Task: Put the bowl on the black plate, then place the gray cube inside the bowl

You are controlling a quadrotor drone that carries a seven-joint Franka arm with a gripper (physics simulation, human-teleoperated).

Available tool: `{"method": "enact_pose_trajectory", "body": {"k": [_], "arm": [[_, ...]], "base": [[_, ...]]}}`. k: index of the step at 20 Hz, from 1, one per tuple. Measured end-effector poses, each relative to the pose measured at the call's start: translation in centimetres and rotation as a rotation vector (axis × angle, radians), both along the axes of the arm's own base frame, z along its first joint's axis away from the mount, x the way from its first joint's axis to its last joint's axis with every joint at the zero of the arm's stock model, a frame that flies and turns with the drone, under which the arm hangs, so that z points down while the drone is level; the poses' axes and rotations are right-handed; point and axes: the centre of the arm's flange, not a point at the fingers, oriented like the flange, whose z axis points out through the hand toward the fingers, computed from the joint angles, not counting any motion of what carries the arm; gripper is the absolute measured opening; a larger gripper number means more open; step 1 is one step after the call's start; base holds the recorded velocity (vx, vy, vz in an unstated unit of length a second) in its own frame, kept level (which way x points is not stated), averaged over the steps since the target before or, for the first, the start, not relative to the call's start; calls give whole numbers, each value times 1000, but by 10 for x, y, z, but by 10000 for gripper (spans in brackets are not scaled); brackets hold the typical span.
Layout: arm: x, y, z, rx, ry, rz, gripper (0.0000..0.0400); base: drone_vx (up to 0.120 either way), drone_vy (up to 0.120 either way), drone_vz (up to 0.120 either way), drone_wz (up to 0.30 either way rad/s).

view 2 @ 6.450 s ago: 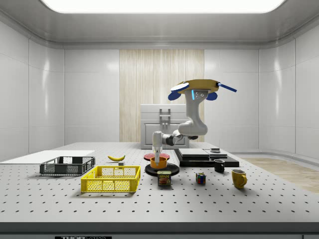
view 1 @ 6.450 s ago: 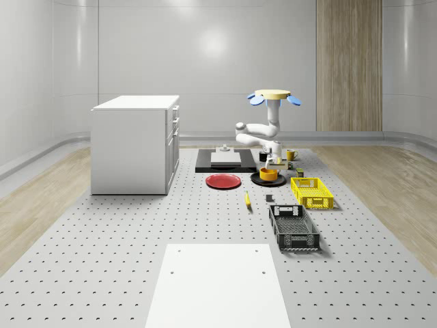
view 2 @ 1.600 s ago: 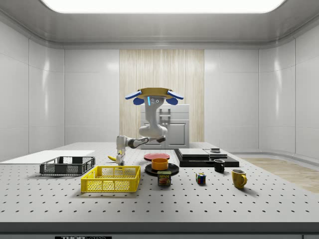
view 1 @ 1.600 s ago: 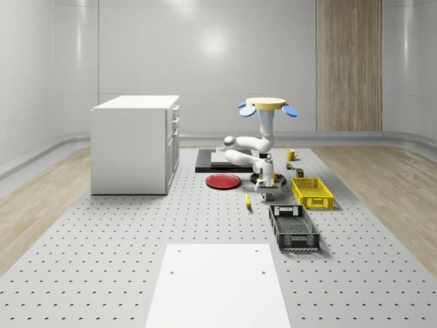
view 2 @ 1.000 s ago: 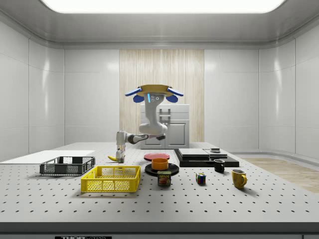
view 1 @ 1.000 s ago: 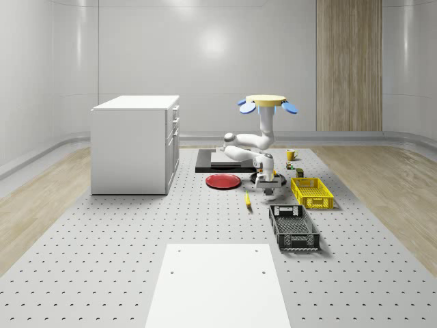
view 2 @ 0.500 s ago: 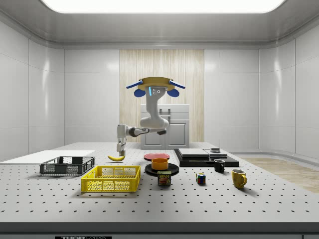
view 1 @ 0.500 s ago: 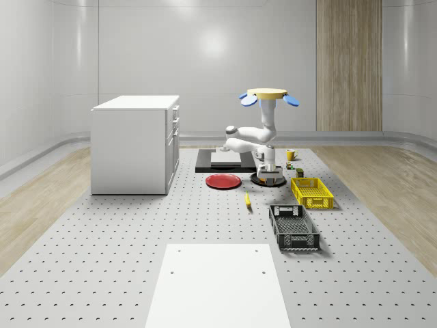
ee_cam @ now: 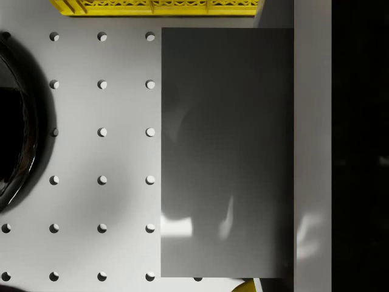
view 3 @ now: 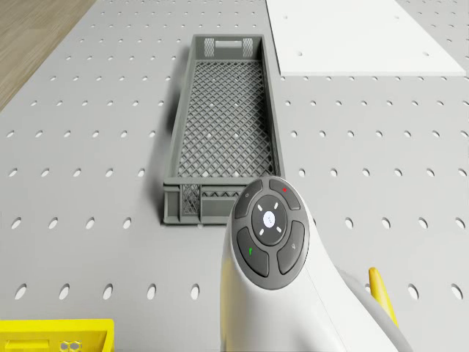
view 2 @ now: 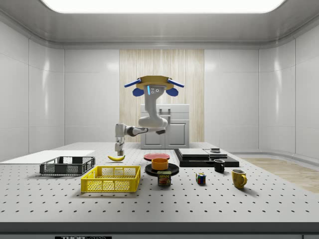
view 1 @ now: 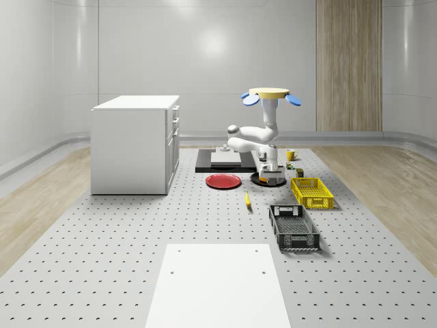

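Flanking claw [view 2: 119, 151]: banana [view 2: 116, 158], crates [view 2: 110, 179].

You see a matt grey perforated tabletop [view 1: 102, 225] under everything. On it, the black plate [ee_cam: 15, 131] shines glossy, mirror-smooth, beside the yellow crate [view 2: 110, 178] of moulded plastic lattice. The dark grey crate [view 3: 223, 128] looks like the same meshed plastic, dull. The gray cube [ee_cam: 225, 152] has a smooth satin face with soft highlights. The arm [view 2: 149, 119] wears glossy white shell.
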Motion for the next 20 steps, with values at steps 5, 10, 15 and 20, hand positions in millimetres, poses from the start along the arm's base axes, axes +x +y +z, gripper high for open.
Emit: {"method": "enact_pose_trajectory", "body": {"k": [5,10,15,20], "arm": [[0,0,0,0,0,0,251],[0,0,0,0,0,0,251],[0,0,0,0,0,0,251],[0,0,0,0,0,0,251]], "base": [[-120,0,0,0],[-120,0,0,0],[-120,0,0,0],[-120,0,40,0]]}}
